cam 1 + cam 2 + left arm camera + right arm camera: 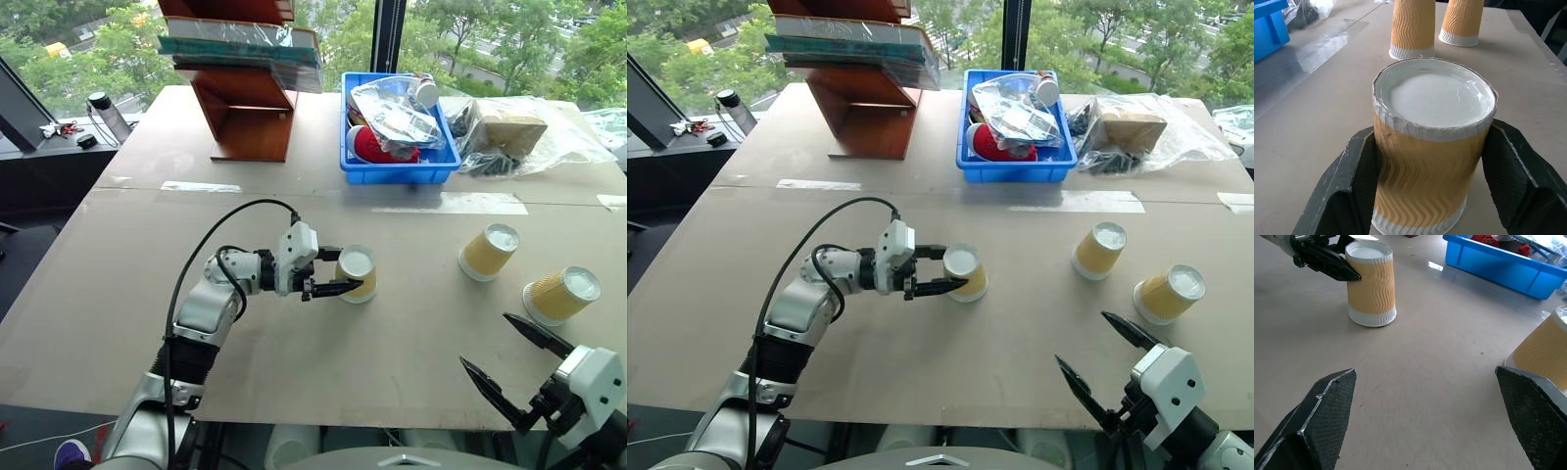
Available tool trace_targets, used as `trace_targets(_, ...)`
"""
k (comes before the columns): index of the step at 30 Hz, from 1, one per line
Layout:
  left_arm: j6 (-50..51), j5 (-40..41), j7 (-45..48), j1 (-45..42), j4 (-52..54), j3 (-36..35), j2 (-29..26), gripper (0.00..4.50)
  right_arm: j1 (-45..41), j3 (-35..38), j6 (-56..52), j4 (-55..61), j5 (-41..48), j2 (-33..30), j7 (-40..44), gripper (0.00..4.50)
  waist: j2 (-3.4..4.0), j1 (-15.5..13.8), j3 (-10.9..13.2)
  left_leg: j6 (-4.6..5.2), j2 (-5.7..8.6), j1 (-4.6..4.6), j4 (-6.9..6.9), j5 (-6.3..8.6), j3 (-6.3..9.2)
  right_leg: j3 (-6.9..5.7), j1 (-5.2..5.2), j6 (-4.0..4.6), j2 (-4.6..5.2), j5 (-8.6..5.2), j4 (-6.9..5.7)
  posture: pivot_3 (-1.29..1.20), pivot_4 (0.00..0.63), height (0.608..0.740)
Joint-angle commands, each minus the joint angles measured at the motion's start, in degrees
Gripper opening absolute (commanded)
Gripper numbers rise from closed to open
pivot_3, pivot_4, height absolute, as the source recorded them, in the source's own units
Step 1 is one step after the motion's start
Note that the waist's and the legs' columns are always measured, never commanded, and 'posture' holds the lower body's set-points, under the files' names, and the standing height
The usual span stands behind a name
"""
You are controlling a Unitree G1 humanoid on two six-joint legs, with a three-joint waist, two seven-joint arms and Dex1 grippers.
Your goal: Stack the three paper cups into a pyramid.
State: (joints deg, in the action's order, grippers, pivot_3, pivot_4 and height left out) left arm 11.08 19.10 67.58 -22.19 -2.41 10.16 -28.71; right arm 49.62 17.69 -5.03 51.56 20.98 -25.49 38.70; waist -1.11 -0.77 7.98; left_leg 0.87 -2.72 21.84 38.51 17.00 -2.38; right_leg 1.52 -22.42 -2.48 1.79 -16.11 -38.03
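Blue bin of bagged items, three upturned empty cups

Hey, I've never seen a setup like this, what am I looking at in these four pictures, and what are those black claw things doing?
This is a humanoid robot with two arms, each ending in a gripper of two black fingers. The two wide pictures come from cameras in its head, looking down over a brown table. The other two come from cameras on its wrists, looking along the fingers.

The left gripper is shut on a paper cup that stands upside down on the table, white base up; the left wrist view shows it squeezed between the fingers. The right gripper is open, near the table's front edge, holding nothing.

Two more cups, the middle cup and the far-right cup, stand to the right. At the back are a blue bin of packaged items, a wooden rack and plastic bags.
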Motion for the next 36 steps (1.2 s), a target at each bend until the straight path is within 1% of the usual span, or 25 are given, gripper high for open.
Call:
trace_targets(1,0.9,0.2,-0.4,0.0,2.9,-0.5,-0.9,2.61,-0.1,-0.3,-0.2,2.0,0.6,-0.2,-0.6,4.50,0.00,0.0,0.0,0.00,0.00,0.00,0.00,0.00,0.00,0.00,0.00,0.00,0.00,0.00,0.00,0.00,0.150,0.740)
trace_targets(8,1.3,0.2,0.0,0.5,1.8,-0.3,-1.4,2.61,-1.2,-0.3,-1.0,1.9,0.9,-0.5,-0.9,4.50,0.00,0.0,0.0,0.00,0.00,0.00,0.01,0.00,0.00,0.00,0.00,0.00,0.00,0.00,0.00,0.00,0.150,0.740)
trace_targets(9,0.1,-0.1,0.2,0.7,1.5,-0.3,-1.5,2.61,-1.4,-0.3,-1.1,1.9,1.0,-0.5,-0.9,4.50,0.00,0.0,0.0,0.00,0.00,0.00,0.01,0.00,0.00,0.00,0.00,0.00,0.00,0.00,0.00,0.00,0.150,0.740)
trace_targets(10,-0.9,-0.4,0.2,0.9,1.2,-0.4,-1.4,3.03,-1.5,-0.3,-1.2,1.9,1.0,-0.6,-1.0,4.50,0.00,0.0,0.0,0.00,0.00,0.00,0.01,0.00,0.00,0.00,0.00,0.00,0.00,0.00,-0.01,0.00,0.150,0.740)
trace_targets(11,0.8,1.0,1.1,1.2,2.0,-0.5,-1.7,3.49,-1.6,-0.2,-1.3,1.9,1.1,-0.6,-1.0,4.50,0.00,0.0,0.0,0.00,0.00,-0.01,0.01,0.00,0.00,0.00,0.00,0.00,0.00,0.00,-0.01,0.00,0.150,0.740)
trace_targets(12,1.9,1.9,1.1,1.7,3.1,-1.0,-2.1,3.71,-1.9,0.2,-1.8,2.1,1.5,-0.6,-1.4,4.50,0.00,0.0,0.0,0.00,0.00,0.00,0.01,0.00,0.00,0.00,0.00,0.00,0.00,0.00,-0.01,0.00,0.150,0.740)
trace_targets(13,2.9,2.6,1.1,2.1,3.9,-1.3,-2.3,4.15,-2.1,0.5,-2.2,2.2,1.8,-0.5,-1.7,4.50,0.00,0.1,0.0,0.00,0.00,-0.01,0.01,0.00,0.00,0.00,0.00,0.00,0.00,0.00,-0.01,0.00,0.150,0.740)
trace_targets(14,3.3,2.9,0.8,2.5,4.6,-1.7,-2.6,4.33,-2.4,0.8,-2.8,2.5,2.2,-0.5,-2.2,4.50,0.00,0.1,0.0,0.00,0.00,-0.01,0.01,0.00,-0.01,0.01,0.00,0.00,0.00,0.00,-0.01,0.00,0.150,0.740)
trace_targets(18,5.0,4.6,0.7,5.3,7.4,-4.3,-4.9,4.33,-5.9,3.6,-5.5,3.0,2.9,0.4,-7.1,4.50,0.00,0.1,0.0,0.00,-0.01,0.00,0.01,0.00,0.01,0.00,0.00,0.00,0.01,0.00,-0.02,0.00,0.150,0.740)
trace_targets(21,4.4,7.2,-0.2,10.2,10.1,-9.2,-6.6,4.33,-12.7,5.6,-8.8,2.5,2.3,1.3,-13.4,4.50,0.01,0.2,0.0,-0.01,-0.03,-0.02,0.01,0.00,-0.02,0.02,-0.01,0.00,0.01,0.00,-0.04,0.00,0.150,0.740)
trace_targets(24,3.8,9.2,-1.1,14.2,12.9,-13.1,-7.3,4.33,-15.7,7.2,-12.4,2.3,2.9,1.3,-16.2,4.50,0.04,0.4,0.0,-0.01,-0.06,-0.03,0.00,0.00,-0.04,0.04,-0.02,0.01,0.04,0.00,-0.06,0.00,0.150,0.740)
trace_targets(26,7.0,14.4,1.7,16.3,14.7,-15.6,-8.6,4.33,-14.9,10.7,-14.3,2.2,6.3,0.4,-15.1,4.50,0.04,-0.2,0.0,-0.01,-0.05,0.01,0.00,0.00,0.01,-0.04,-0.02,0.01,0.05,0.00,-0.06,0.00,0.150,0.740)
trace_targets(29,9.7,18.5,6.8,18.2,16.7,-17.8,-13.1,4.33,-10.9,19.8,-14.7,0.3,11.1,-1.1,-11.2,4.50,0.05,-0.4,0.0,-0.01,-0.03,0.10,0.00,-0.01,0.09,-0.16,-0.02,0.01,0.12,0.00,-0.02,0.00,0.150,0.740)
trace_targets(31,11.4,21.9,10.2,18.5,17.9,-18.4,-15.1,4.33,-8.9,24.5,-14.9,-1.4,13.0,-2.0,-9.5,4.50,0.05,-0.3,0.0,-0.01,-0.01,0.07,0.00,0.00,0.09,-0.17,0.01,0.01,0.14,0.00,0.01,0.00,0.150,0.740)
trace_targets(34,11.2,23.5,15.6,19.0,20.6,-17.1,-17.6,4.33,-7.9,26.6,-14.9,-4.9,11.6,-3.6,-8.2,4.50,0.05,0.2,0.0,0.00,0.00,-0.08,-0.01,0.00,-0.01,-0.07,0.10,0.01,0.13,-0.01,0.01,0.00,0.150,0.740)
trace_targets(36,12.7,25.0,15.4,17.8,22.5,-16.4,-17.7,4.33,-9.0,26.3,-16.8,-6.4,12.8,-4.2,-9.0,4.50,0.06,0.5,0.0,0.00,-0.03,-0.13,-0.01,0.00,-0.08,0.00,0.10,0.02,0.07,-0.01,0.00,0.00,0.150,0.740)
